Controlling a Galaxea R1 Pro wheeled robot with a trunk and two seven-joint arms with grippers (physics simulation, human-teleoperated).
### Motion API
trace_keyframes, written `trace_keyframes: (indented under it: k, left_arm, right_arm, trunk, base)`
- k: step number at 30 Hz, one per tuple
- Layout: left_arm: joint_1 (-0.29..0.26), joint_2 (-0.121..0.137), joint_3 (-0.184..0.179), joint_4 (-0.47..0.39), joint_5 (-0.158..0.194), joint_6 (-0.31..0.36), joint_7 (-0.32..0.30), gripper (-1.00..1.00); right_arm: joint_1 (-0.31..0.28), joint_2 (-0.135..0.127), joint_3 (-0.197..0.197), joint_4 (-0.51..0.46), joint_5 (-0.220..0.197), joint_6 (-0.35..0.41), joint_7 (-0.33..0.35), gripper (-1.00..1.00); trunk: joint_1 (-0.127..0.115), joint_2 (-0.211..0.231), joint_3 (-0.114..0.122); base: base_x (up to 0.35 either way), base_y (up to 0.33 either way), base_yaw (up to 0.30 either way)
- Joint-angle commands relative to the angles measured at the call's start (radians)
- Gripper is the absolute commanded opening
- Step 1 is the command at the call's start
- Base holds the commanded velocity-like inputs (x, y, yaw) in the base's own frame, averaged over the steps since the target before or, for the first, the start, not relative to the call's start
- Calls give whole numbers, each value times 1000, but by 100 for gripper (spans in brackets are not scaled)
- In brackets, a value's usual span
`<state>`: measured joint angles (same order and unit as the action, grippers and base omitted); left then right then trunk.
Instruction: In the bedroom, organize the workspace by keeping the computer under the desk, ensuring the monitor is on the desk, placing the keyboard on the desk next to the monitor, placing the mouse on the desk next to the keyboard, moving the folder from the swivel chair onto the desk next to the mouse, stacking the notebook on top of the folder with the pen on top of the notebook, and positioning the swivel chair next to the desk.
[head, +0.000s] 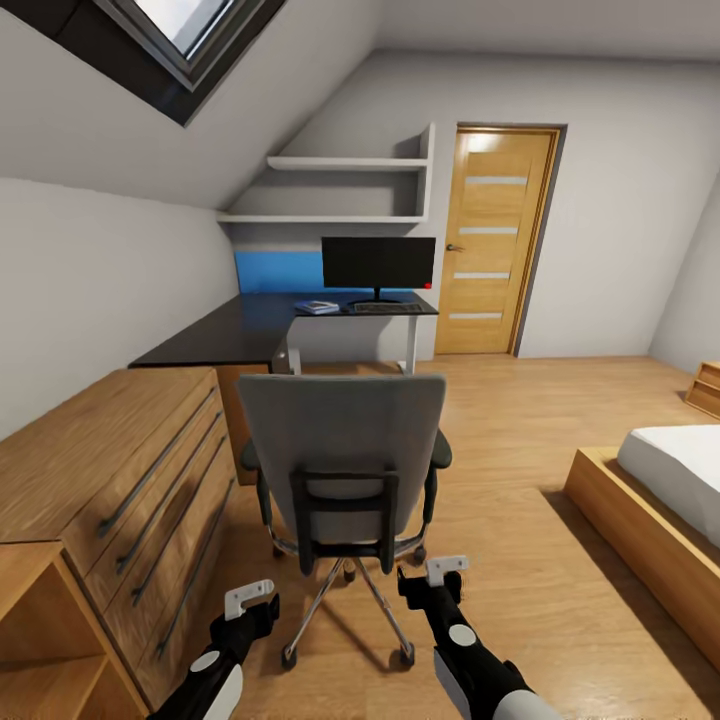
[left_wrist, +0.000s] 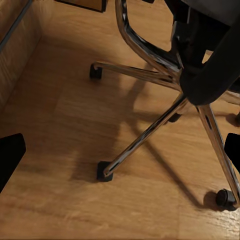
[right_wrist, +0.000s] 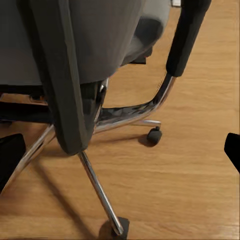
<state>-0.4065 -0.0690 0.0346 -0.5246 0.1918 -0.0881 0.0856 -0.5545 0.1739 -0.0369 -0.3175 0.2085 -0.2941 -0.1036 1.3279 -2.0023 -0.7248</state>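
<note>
Left hand (head: 250, 598): fingers apart, holding nothing, low over the wooden floor (head: 520, 560) just behind the swivel chair (head: 343, 450), beside the light wooden drawer chest (head: 120, 480).

Right hand (head: 432, 577): fingers apart, holding nothing, close behind the chair's right rear side.

Swivel chair: grey upholstered back turned to the robot, seat facing the worktop (head: 240, 328); upright; black armrests either side; chrome five-star base on black castors, standing on the floor a little way short of the worktop. In the left wrist view the chrome spokes (left_wrist: 145, 135) spread over the floor; in the right wrist view the grey backrest (right_wrist: 90, 45) and one black armrest (right_wrist: 187, 35) are close.

Worktop: black, L-shaped, long arm running along the left wall, short arm across the far end before a blue back panel (head: 277, 271).

Monitor (head: 378, 263): black widescreen, upright on its thin stand at the far end, screen facing the room, long axis side to side.

Keyboard (head: 385, 308): slim, lying just before the monitor stand, long axis parallel to the screen.

Folder (head: 317, 307): flat blue, on the worktop left of the keyboard; what lies on it is too small to tell.

Bed (head: 670, 480): at right, white mattress in a wooden frame.
</note>
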Motion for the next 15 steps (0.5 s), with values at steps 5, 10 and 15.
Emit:
trace_keyframes:
  k: [5, 10, 15]
  left_arm:
    - [-1, -4, 1, -32, 6, 0, 3, 100]
    - [-1, -8, 1, -86, 6, 10, 2, 100]
    - [-1, -31, -1, -164, 0, 84, 5, 100]
  right_arm:
    - [-1, 1, 80, 11, 12, -18, 19, 100]
    - [-1, 1, 100, 11, 11, -21, 22, 100]
    - [-1, 1, 107, 7, 9, -21, 21, 100]
  trunk:
    - [19, -36, -17]
    - [38, -71, -32]
    - [57, -106, -48]
  base:
    - [0, 0, 0]
    - [0, 0, 0]
    - [0, 0, 0]
